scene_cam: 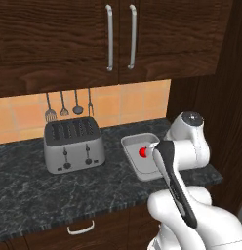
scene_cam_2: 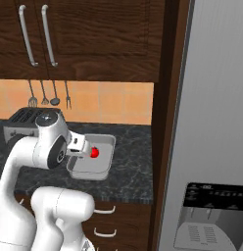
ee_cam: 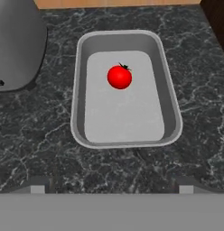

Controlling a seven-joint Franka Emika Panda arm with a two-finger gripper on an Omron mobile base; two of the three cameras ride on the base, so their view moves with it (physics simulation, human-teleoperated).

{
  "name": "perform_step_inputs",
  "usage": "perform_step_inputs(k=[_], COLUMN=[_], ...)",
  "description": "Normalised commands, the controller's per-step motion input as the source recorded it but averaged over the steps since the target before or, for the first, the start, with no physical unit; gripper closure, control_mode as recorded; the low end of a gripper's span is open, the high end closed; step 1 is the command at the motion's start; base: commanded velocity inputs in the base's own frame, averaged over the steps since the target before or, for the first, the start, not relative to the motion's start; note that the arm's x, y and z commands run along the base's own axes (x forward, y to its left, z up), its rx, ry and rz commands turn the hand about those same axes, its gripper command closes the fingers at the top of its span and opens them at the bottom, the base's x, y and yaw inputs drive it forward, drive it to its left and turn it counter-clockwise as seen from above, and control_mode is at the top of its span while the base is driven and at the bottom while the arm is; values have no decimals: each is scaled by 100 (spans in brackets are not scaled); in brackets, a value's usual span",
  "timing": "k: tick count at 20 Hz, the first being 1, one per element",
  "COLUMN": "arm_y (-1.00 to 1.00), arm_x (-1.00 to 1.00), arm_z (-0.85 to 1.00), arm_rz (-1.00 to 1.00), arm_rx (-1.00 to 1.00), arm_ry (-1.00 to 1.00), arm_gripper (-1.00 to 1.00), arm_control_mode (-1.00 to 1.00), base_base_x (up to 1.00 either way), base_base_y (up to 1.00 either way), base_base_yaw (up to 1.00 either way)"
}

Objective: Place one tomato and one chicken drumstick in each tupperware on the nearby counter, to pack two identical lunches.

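A light-grey tupperware [ee_cam: 80,90] lies on the black marbled counter [ee_cam: 41,135], right of the toaster. One red tomato [ee_cam: 119,77] with a small dark stem rests inside it, toward its far end. My gripper [ee_cam: 112,187] hangs open above the tray's near end, its two fingertips spread wide with nothing between them. The same tupperware [scene_cam: 130,141] and tomato [scene_cam: 143,152] sit just behind my arm in the left base view. From the right base view, my hand hovers right beside the tomato [scene_cam_2: 94,153] over the tupperware [scene_cam_2: 106,138]. The chicken drumstick is out of view.
A silver four-slot toaster [scene_cam: 73,144] stands on the counter left of the tray. Kitchen utensils [scene_cam: 69,105] hang on the tiled wall behind it, under dark wall cabinets. A tall dark panel [scene_cam: 215,97] ends the counter at the right, with a grey fridge [scene_cam_2: 216,122] beyond it.
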Motion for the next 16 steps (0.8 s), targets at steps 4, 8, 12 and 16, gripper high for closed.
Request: perform_step_inputs(k=[4, 8, 12, 16], arm_y=[-12, -20, 0, -5], arm_x=[-90, -69, -59, -30], arm_z=[5, 17, -11, -1], arm_rz=[-6, 0, 0, 0], arm_rx=[2, 2, 0, -1], arm_ry=[0, -9, -9, -18], arm_gripper=[-100, -100, -100, -100], arm_control_mode=[-100, -100, -100, -100], base_base_x=[0, 0, 0, 0], base_base_y=[0, 0, 0, 0], base_base_yaw=[0, 0, 0, 0])
